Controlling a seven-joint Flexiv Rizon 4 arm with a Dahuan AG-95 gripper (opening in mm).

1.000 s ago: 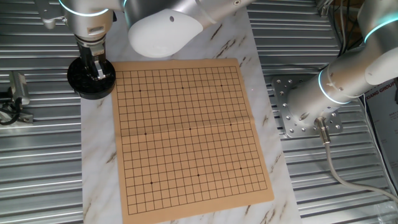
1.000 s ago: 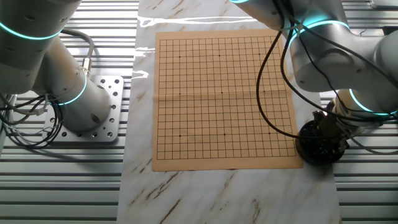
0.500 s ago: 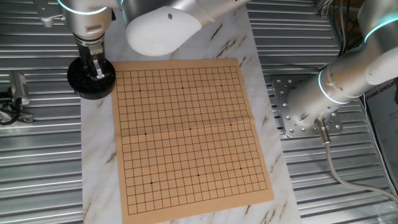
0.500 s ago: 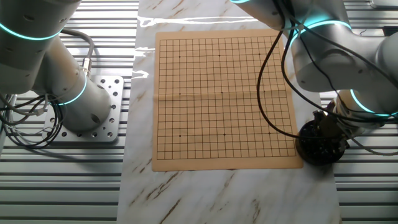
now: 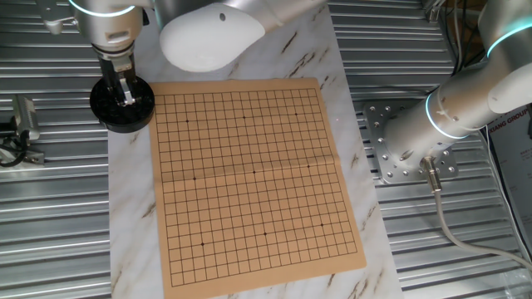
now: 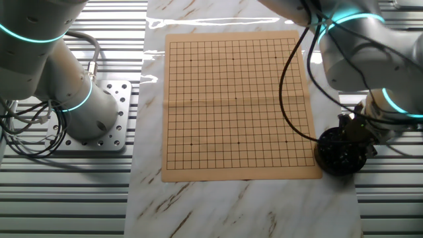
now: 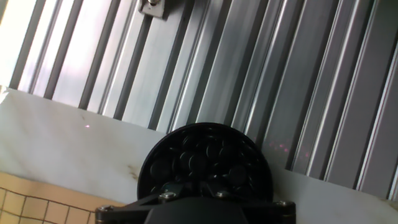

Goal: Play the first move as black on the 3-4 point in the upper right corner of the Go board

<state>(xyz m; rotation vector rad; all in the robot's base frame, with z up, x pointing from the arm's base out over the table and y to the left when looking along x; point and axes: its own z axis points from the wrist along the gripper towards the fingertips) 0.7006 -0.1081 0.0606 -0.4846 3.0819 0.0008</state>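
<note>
The board [image 5: 253,170] is a tan square panel with a black grid. It lies bare on a marble slab and also shows in the other fixed view [image 6: 236,106]. A round black bowl [image 5: 110,115] of black stones stands off the board's corner; the hand view looks down into it [image 7: 205,155]. My gripper [image 5: 125,93] hangs just above the bowl, fingers drawn close together. It shows over the bowl in the other fixed view [image 6: 350,129]. I cannot make out a stone between the fingers. In the hand view the fingertips are hidden in the dark.
The marble slab [image 5: 133,216] lies on ribbed metal decking. A second robot arm's base [image 5: 399,149] is bolted right of the board, with a cable trailing off. My own arm's white housing [image 5: 208,37] overhangs the board's far edge. A small bracket [image 5: 25,116] sits at far left.
My gripper has risen a little above the bowl and drifted slightly left, with the arm housing following. The board and bowl have not moved.
</note>
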